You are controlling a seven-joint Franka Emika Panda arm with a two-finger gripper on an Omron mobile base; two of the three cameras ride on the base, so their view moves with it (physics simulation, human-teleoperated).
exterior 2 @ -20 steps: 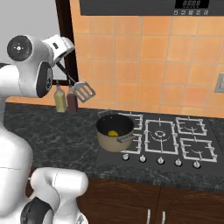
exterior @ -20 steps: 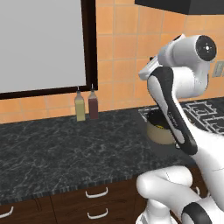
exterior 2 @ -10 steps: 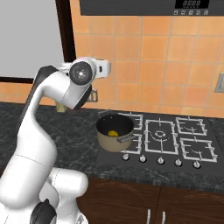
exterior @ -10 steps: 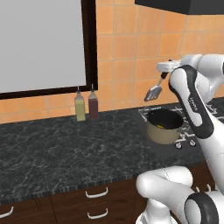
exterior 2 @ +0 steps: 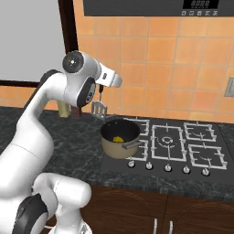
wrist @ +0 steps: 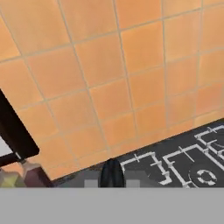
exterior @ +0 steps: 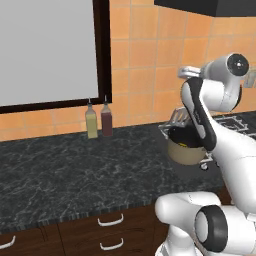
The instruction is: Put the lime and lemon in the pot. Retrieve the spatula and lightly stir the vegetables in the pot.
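We hold the spatula (exterior 2: 99, 108) with our gripper (exterior 2: 100, 89) clamped on its handle; it hangs head-down, long axis upright. The pot (exterior 2: 119, 138) sits just below and beside it, fruit inside.

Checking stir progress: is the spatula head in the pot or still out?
Out. In the right base view the spatula hangs head-down from the claw, its slotted head above and just behind the pot's rim, not inside.
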